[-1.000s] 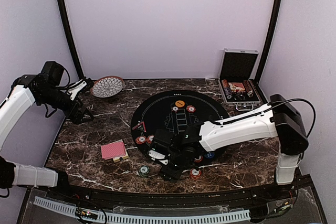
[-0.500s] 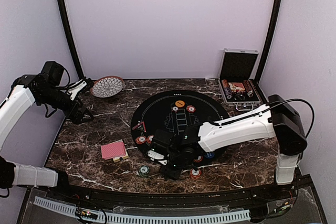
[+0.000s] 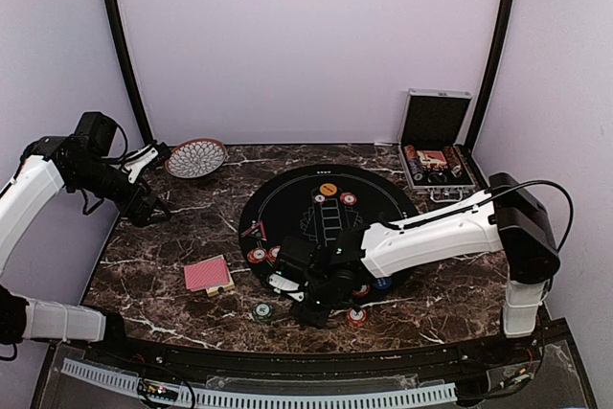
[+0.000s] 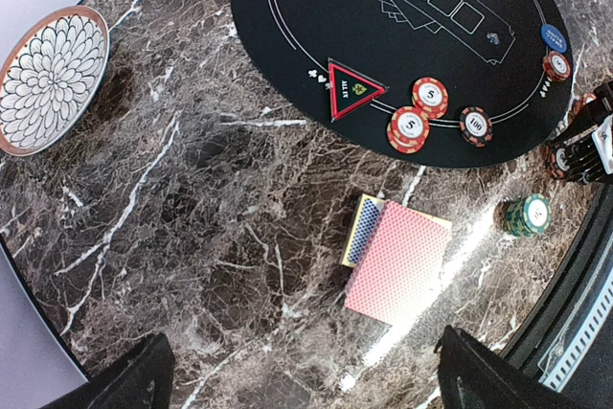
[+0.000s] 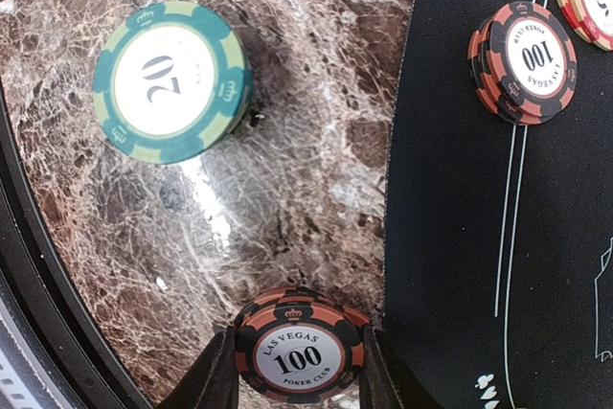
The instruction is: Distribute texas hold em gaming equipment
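My right gripper (image 3: 312,310) is low at the front edge of the round black mat (image 3: 330,171). In the right wrist view it (image 5: 299,359) is shut on a small stack of orange-and-black 100 chips (image 5: 299,352), over the marble just left of the mat's edge. A green 20 chip stack (image 5: 172,80) stands apart to its left, and shows in the top view (image 3: 261,311). The red-backed card deck (image 3: 208,275) lies on the marble, also in the left wrist view (image 4: 397,261). My left gripper (image 3: 151,210) is raised at the far left, open and empty (image 4: 302,392).
Red chips (image 4: 410,128), a 100 stack (image 5: 523,60), a blue chip (image 3: 382,284) and an orange chip (image 3: 329,190) sit on the mat. A red chip (image 3: 356,317) lies near the front edge. The patterned bowl (image 3: 195,157) is back left, the open silver case (image 3: 436,155) back right.
My right gripper has closed on the 100 chips, staying at nearly the same place. The left arm has not moved.
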Robot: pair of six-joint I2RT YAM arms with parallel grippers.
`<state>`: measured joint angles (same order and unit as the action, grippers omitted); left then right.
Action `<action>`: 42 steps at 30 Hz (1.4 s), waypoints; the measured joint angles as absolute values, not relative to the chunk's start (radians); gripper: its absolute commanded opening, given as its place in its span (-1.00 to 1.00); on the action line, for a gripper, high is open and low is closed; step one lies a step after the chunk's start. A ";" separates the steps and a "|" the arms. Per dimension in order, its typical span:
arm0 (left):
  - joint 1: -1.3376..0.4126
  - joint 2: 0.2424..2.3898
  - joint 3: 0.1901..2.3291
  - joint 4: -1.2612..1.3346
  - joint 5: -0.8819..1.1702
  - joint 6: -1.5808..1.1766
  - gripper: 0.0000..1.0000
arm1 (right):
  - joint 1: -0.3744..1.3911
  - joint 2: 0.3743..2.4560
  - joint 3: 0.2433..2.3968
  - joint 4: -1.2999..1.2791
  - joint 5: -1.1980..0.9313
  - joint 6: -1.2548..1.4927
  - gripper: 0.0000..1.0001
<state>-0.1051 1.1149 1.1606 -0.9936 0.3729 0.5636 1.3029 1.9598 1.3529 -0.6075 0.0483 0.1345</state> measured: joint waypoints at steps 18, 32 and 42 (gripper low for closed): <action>-0.105 1.115 1.161 -0.994 0.373 0.564 0.97 | 1.288 1.858 1.353 -0.619 0.095 0.149 -0.79; -0.105 1.115 1.161 -0.994 0.373 0.564 0.97 | 0.910 1.692 1.120 -0.616 0.221 0.279 -0.82; -0.105 1.115 1.161 -0.994 0.373 0.564 0.98 | 0.789 1.637 0.971 -0.603 0.271 0.356 -0.83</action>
